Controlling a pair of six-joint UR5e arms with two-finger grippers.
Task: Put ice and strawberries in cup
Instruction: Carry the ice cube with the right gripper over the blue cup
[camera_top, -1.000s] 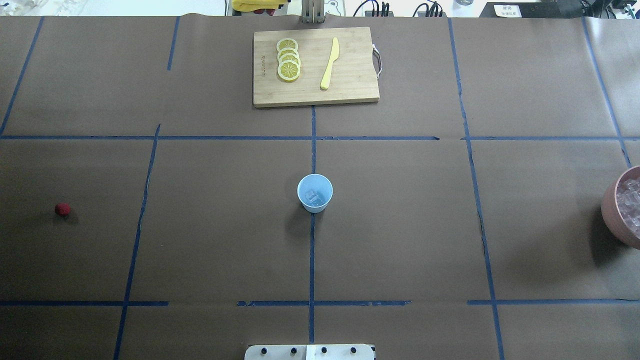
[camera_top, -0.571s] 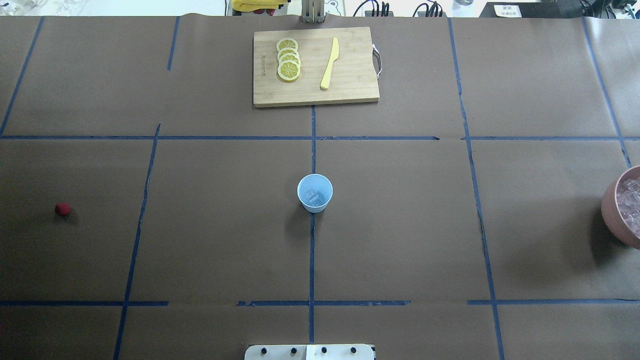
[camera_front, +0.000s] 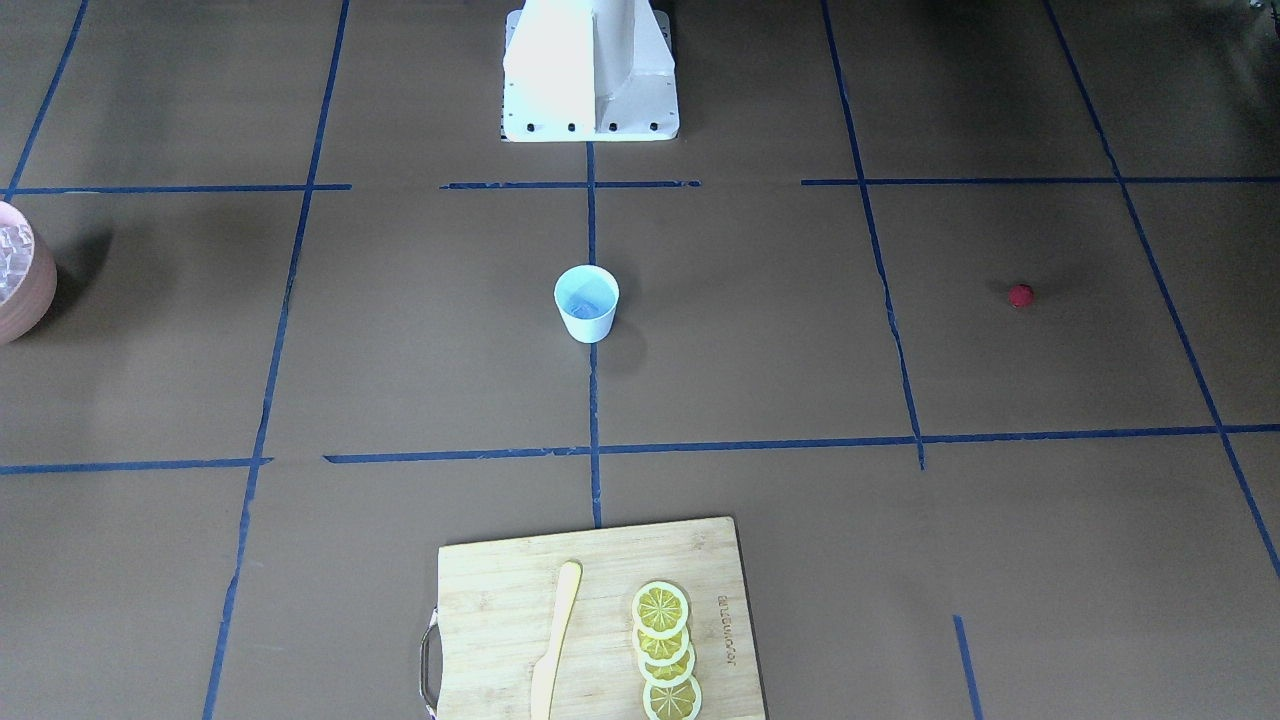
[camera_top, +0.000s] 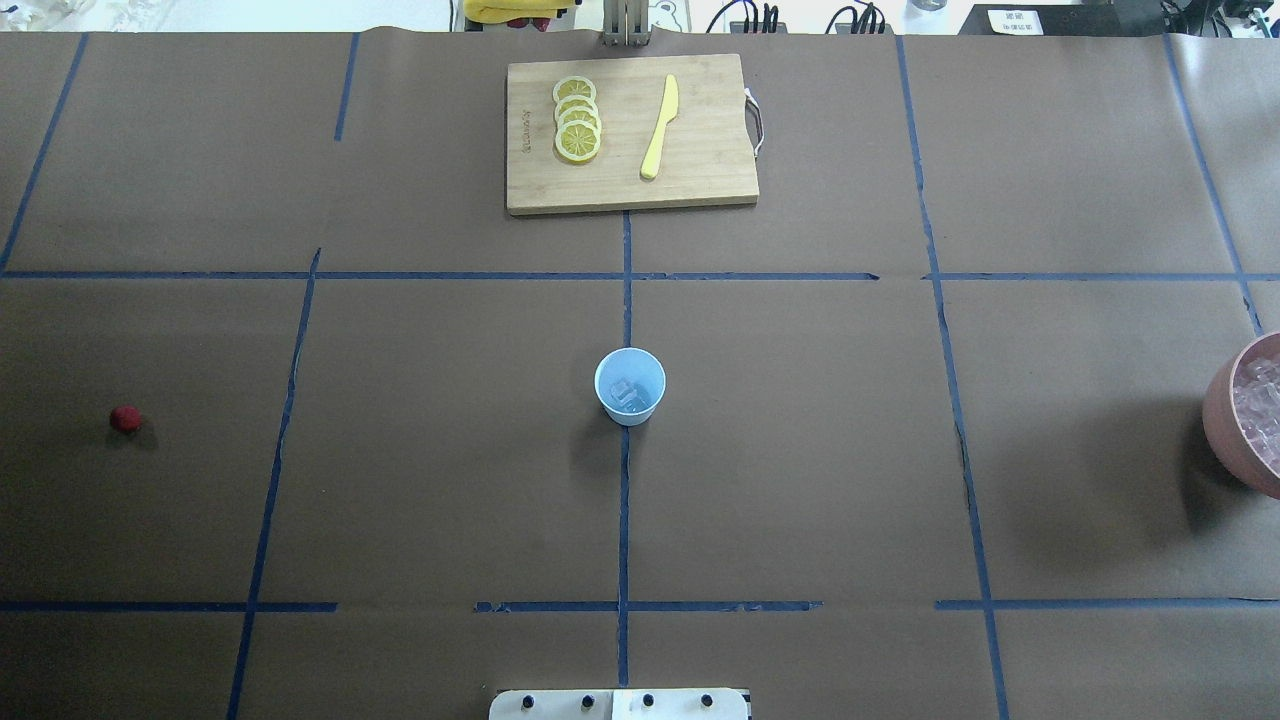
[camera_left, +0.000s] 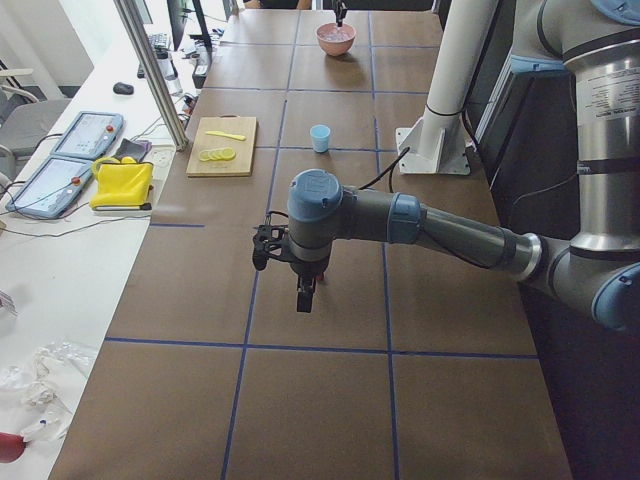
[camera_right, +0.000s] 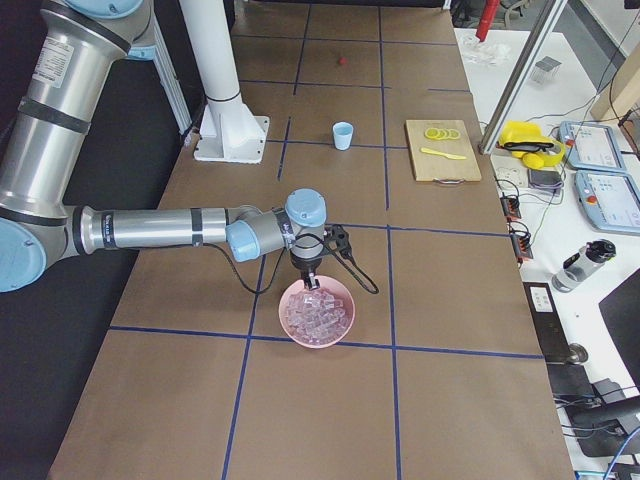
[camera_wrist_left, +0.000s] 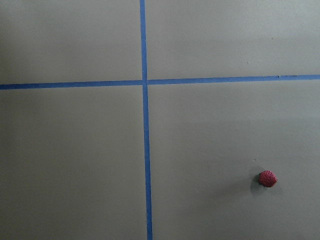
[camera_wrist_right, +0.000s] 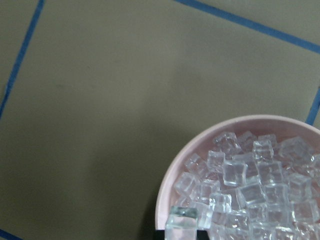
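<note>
The pale blue cup stands upright at the table's middle with an ice cube inside; it also shows in the front view. The dark-red strawberry lies alone at the far left and shows in the left wrist view. My left gripper hangs above that area; I cannot tell whether it is open or shut. My right gripper is over the left rim of the pink bowl, shut on one ice cube. Several more ice cubes fill the bowl.
A wooden cutting board at the far middle carries lemon slices and a yellow knife. The pink bowl sits at the right table edge. The robot's base stands at the near middle edge.
The shadow left of the pink bowl has spread and shifted towards the near side. The cup, the strawberry and the bowl have not moved.
</note>
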